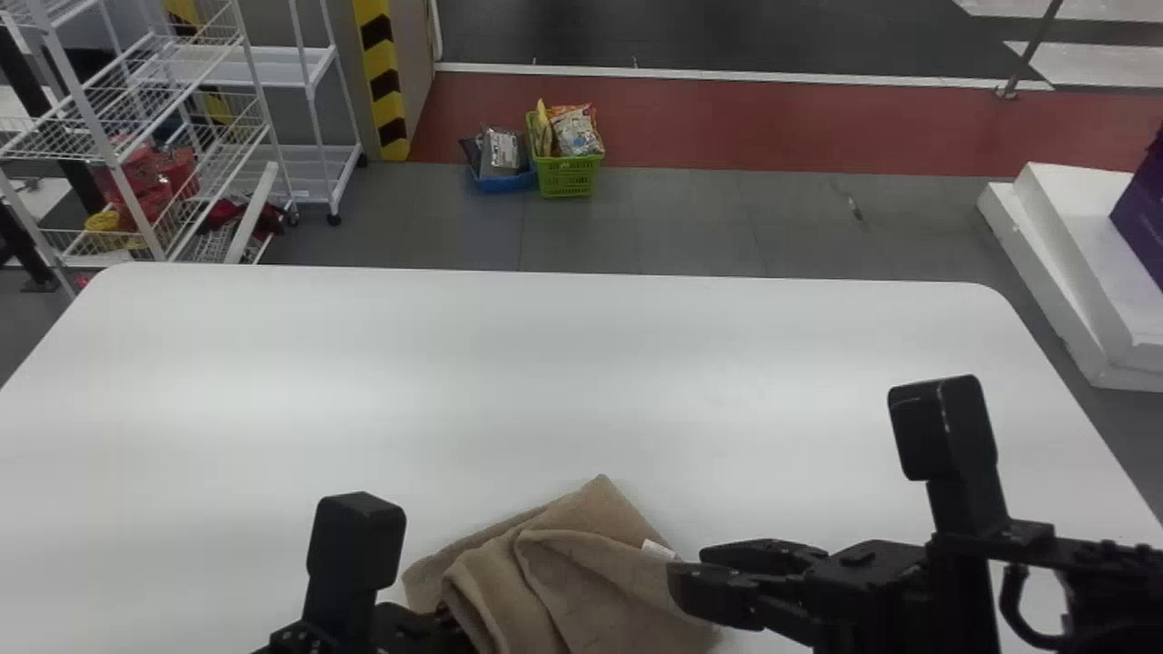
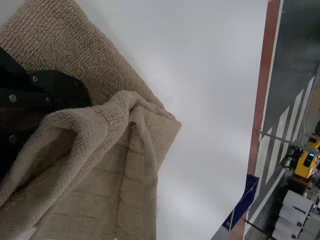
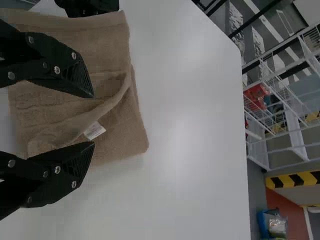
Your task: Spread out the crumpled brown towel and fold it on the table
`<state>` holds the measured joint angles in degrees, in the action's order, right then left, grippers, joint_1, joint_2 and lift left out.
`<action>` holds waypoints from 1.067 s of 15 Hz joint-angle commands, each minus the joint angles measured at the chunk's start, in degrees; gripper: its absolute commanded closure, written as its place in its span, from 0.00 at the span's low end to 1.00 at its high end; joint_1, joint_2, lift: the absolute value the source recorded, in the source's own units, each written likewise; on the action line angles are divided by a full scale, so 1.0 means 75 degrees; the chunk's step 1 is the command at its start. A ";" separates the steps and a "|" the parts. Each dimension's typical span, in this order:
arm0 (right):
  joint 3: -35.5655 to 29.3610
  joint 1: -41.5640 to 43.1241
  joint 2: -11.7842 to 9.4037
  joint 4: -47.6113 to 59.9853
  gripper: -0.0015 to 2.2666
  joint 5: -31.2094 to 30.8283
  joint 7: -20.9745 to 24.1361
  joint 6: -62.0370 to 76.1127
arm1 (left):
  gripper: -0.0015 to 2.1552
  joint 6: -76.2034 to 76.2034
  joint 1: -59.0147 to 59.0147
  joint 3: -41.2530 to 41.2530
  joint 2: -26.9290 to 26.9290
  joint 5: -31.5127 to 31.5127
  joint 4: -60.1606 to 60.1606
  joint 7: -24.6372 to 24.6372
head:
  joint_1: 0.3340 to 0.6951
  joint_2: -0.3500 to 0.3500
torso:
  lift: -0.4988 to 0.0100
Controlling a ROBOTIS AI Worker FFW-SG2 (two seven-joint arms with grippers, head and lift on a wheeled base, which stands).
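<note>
Black arms with silver screws

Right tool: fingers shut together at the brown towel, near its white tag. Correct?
Not shut: the right wrist view shows the right tool's two fingers well apart. It is at the brown towel, near its white tag, as you say.

A hand could pass freely over the far half of the white table (image 1: 454,363), while nearer, the brown towel (image 1: 591,590) lies between left gripper (image 1: 425,629) and right gripper (image 1: 688,568), blocking the way.
</note>
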<state>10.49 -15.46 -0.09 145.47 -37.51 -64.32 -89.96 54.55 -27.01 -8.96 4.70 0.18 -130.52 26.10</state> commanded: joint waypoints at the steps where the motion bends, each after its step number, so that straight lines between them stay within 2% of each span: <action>1: -0.0099 -0.0153 0.0018 -0.0212 0.41 0.0067 0.0197 -0.0016 | 0.41 0.0057 0.0075 0.0128 -0.0029 -0.0001 -0.0058 -0.0011 | 1.00 0.42 | 0.73; 2: -0.0099 -0.0223 0.0018 -0.0271 0.29 0.0102 0.0338 -0.0016 | 0.25 0.0034 0.0110 0.0246 -0.0029 -0.0012 -0.0058 -0.0023 | 1.00 0.41 | 0.73; 3: -0.0099 -0.0235 0.0018 -0.0400 0.29 0.0102 0.0338 -0.0016 | 0.20 0.0011 0.0145 0.0410 -0.0040 -0.0059 -0.0070 0.0000 | 1.00 0.41 | 0.73; 7: -0.0227 -0.0223 0.0018 -0.0564 0.29 0.0548 0.0643 -0.0016 | 0.20 -0.0224 0.0403 0.1265 -0.0052 -0.0434 -0.0152 0.0024 | 1.00 0.46 | 0.73; 10: -0.0145 -0.0130 0.0018 -0.0564 0.29 0.0630 0.0643 -0.0016 | 0.20 -0.0130 0.0649 0.1640 -0.0040 -0.0540 -0.0081 0.0071 | 1.00 0.56 | 0.73; 14: -0.0157 0.0070 0.0018 -0.0576 0.30 0.1134 0.0994 -0.0016 | 0.20 -0.0716 0.0602 0.2050 -0.0052 -0.0610 0.0083 0.0106 | 1.00 0.64 | 0.73; 16: -0.0145 -0.0024 0.0018 -0.0517 0.36 0.1673 0.1100 -0.0016 | 0.20 -0.0927 0.0602 0.2624 -0.0052 -0.0961 0.0071 0.0176 | 1.00 0.67 | 0.73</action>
<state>9.36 -15.19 -0.09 141.21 -27.70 -56.13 -89.96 48.85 -22.44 7.66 4.31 -5.18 -129.94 27.09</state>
